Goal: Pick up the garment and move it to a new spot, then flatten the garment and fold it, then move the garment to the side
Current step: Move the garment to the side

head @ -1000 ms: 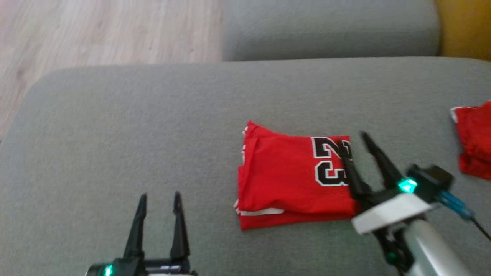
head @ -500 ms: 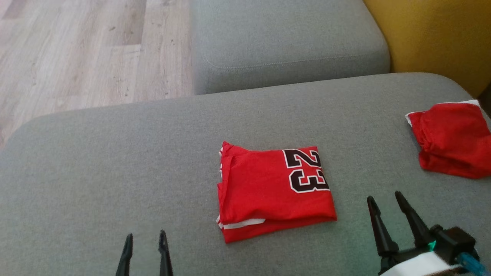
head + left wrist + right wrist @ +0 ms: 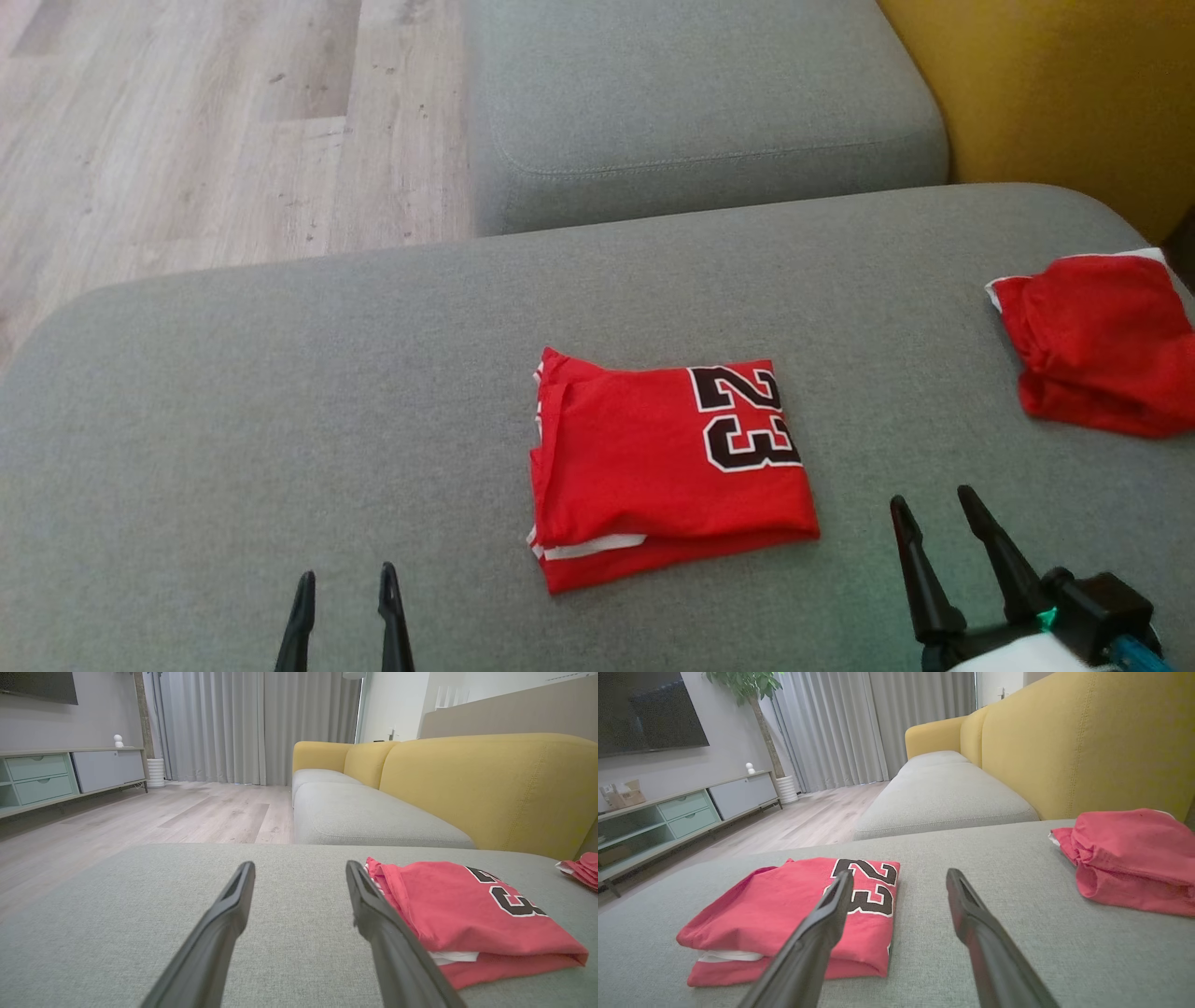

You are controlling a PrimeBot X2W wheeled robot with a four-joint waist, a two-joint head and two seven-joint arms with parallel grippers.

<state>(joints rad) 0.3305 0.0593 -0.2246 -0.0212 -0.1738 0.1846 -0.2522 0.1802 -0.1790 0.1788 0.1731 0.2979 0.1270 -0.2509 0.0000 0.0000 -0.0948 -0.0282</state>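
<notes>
A red jersey with a black "23" lies folded into a neat rectangle in the middle of the grey cushion. In the left wrist view the jersey sits to the right of the fingers; in the right wrist view the jersey sits to the left. My left gripper stands open at the bottom edge, well left of the jersey, holding nothing. My right gripper is open too, just off the jersey's lower right corner, apart from it.
A second red garment lies bunched at the cushion's right edge. Beyond are another grey seat cushion, the yellow sofa back and wooden floor to the left. A low TV cabinet stands across the room.
My right gripper has drawn back from the jersey's right edge toward the lower right, with nothing in it. The head camera shifted, so the whole scene moved in view. The jersey lies where it was.
</notes>
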